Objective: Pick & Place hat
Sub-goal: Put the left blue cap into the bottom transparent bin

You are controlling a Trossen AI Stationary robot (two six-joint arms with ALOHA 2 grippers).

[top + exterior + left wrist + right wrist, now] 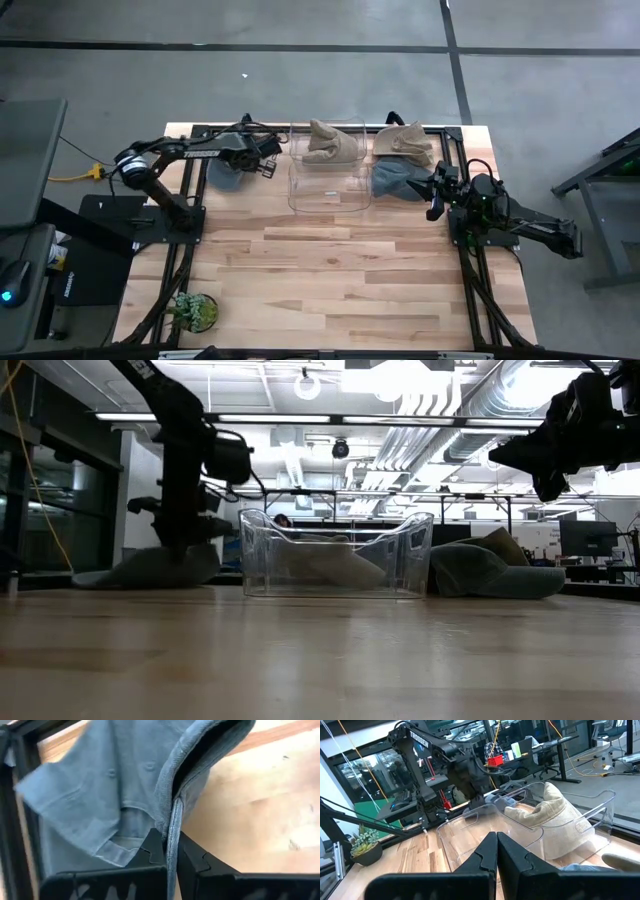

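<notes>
A blue-grey hat [226,177] lies at the table's far left, left of a clear plastic bin [328,195]. My left gripper [171,851] stands over it, shut on its edge; in the low view the arm comes down onto the hat [150,566]. A tan hat [328,143] rests in the bin's far end. Right of the bin, a second tan hat [405,142] and another blue-grey hat [395,180] lie on the table. My right gripper [496,846] is shut on nothing and hangs raised [555,455] near those two hats. My left gripper pinches the blue-grey hat's stitched edge [172,822] between its two fingers [152,851], coming from above and pointing down. The edge stands up between the fingers. The rest of the hat spreads out beyond them, and its body [140,570] lies on the table.
A black frame rail [300,128] runs along the table's far edge behind the hats. A small potted plant [193,311] stands at the near left corner. The near half of the wooden table [340,280] holds nothing else.
</notes>
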